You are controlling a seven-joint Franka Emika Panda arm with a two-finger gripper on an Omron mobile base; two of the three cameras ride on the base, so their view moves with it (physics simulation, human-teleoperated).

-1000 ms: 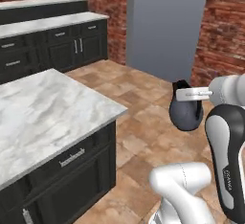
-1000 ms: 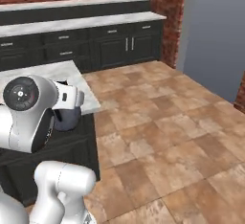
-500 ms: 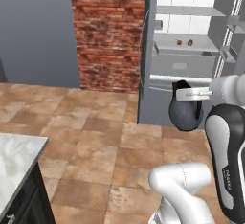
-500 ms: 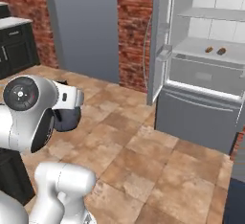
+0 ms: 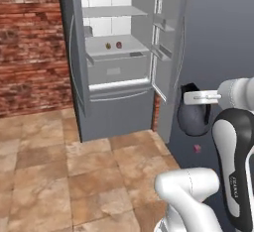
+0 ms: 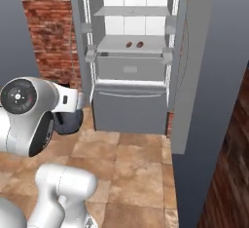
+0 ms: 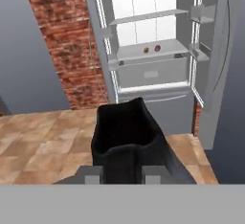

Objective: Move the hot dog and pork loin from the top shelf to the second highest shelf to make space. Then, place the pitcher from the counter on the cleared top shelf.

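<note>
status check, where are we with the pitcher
Gripper shut on dark pitcher. Fridge open ahead. Two food items on lower shelf. Top shelf bare.

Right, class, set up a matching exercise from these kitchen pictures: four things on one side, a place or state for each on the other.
Things:
1. dark rounded pitcher
2. two small brown food items
3. grey fridge doors
4. red brick wall

Places or states:
A. swung open
B. left of the fridge
C. held in the gripper
D. on a fridge shelf

Pairs: 1-C, 2-D, 3-A, 4-B
</note>
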